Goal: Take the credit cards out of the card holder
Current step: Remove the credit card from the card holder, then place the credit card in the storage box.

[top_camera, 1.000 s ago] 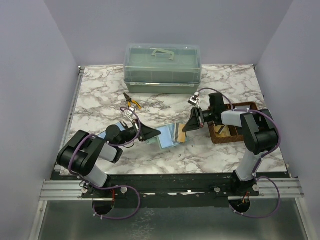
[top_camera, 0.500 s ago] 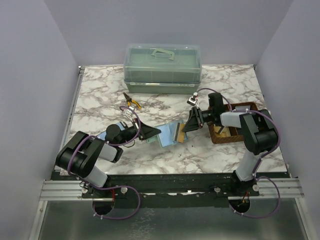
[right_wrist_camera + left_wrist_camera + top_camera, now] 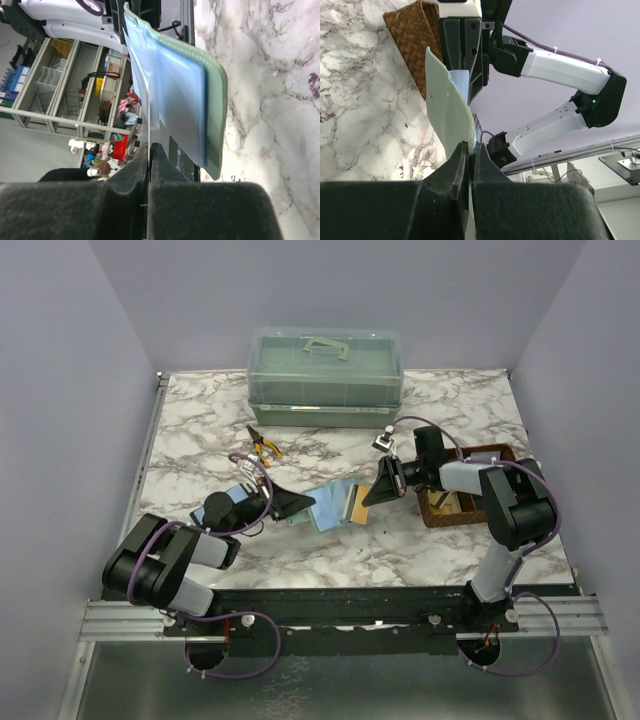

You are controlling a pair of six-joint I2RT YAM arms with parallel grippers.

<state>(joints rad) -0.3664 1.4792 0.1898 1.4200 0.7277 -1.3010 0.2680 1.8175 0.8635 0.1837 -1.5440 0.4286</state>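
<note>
The card holder (image 3: 328, 506) hangs open between my two grippers, grey-green outside and blue inside. My left gripper (image 3: 306, 504) is shut on its left edge; in the left wrist view the jaws (image 3: 471, 150) pinch the green flap (image 3: 447, 110). My right gripper (image 3: 368, 498) is shut on a tan credit card (image 3: 352, 508) that sticks out of the holder's right side. In the right wrist view the gripper (image 3: 150, 147) clamps the thin card (image 3: 149, 127) edge-on, beside the blue pockets (image 3: 175, 90).
A clear green lidded box (image 3: 325, 375) stands at the back. Yellow-handled pliers (image 3: 265, 447) lie left of centre. A brown basket (image 3: 470, 502) sits under the right arm. A blue panel (image 3: 238, 490) lies by the left arm.
The left arm has drawn back to the left with the holder's edge. The right gripper has shifted slightly left, and the tan card now shows more clearly outside the holder.
</note>
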